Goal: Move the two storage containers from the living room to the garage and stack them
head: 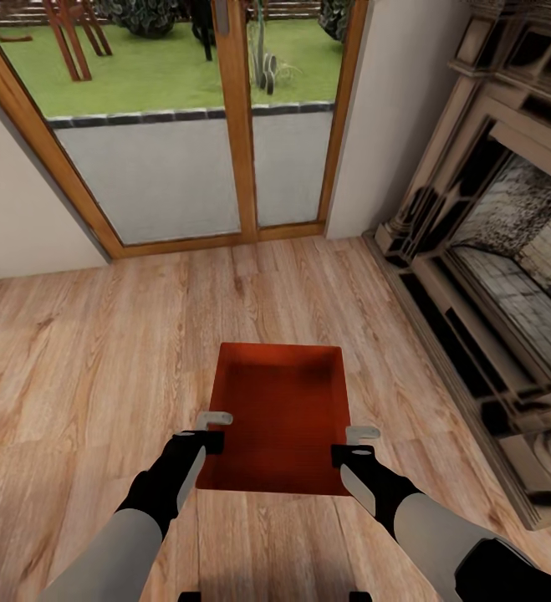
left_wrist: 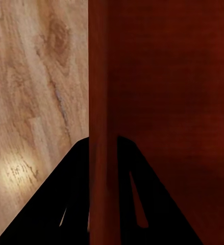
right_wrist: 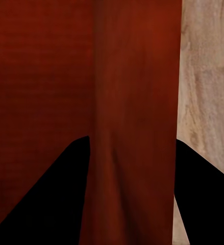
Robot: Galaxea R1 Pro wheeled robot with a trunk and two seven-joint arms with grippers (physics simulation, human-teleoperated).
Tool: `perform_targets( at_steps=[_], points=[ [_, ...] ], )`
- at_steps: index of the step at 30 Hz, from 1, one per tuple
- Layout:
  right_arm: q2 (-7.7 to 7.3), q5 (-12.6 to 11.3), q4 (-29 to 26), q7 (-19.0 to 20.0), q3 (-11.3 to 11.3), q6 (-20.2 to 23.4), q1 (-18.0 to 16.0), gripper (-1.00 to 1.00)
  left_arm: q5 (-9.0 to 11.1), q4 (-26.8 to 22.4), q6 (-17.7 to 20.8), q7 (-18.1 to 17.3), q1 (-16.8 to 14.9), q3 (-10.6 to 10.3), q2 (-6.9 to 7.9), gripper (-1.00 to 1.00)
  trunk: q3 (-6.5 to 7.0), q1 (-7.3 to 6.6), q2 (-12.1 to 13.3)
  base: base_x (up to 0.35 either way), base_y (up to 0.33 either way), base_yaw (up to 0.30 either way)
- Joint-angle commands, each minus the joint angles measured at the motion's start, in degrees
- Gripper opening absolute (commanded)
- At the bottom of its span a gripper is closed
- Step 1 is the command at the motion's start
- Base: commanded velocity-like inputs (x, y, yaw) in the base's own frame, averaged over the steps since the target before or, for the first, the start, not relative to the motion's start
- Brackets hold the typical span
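Holding a red-orange storage container (head: 279, 414) between both arms: the left tool (head: 211, 428) is clamped over the left wall, the right tool (head: 357, 443) over the right wall. In each wrist view the wall (left_wrist: 99, 127) is seen running between the dark fingers (right_wrist: 50, 204). The container is held level above the light wood-plank floor (head: 99, 351). Far ahead stand wood-framed glass garden doors (head: 200, 134); a brick fireplace (head: 509, 251) lines the right edge. Open floor lies left and ahead.
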Motion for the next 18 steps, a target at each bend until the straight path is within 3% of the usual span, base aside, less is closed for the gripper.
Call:
perform_targets(
  at_steps=[1, 18],
  points=[
    [-0.66, 1.3, -0.3, -0.4, -0.1, 0.0, -0.1, -1.00, -0.5, 0.1, 0.4, 0.2, 0.0, -0.2, 0.33, -1.00, 0.15, -0.22, 0.4, 0.000, 0.000, 0.000],
    [-0.65, 1.3, -0.3, -0.3, -0.1, 0.0, -0.1, -1.00, -0.5, 0.1, 0.5, 0.2, 0.0, -0.2, 0.33, -1.00, 3.20, -3.96, 7.2, 0.000, 0.000, 0.000]
  ],
)
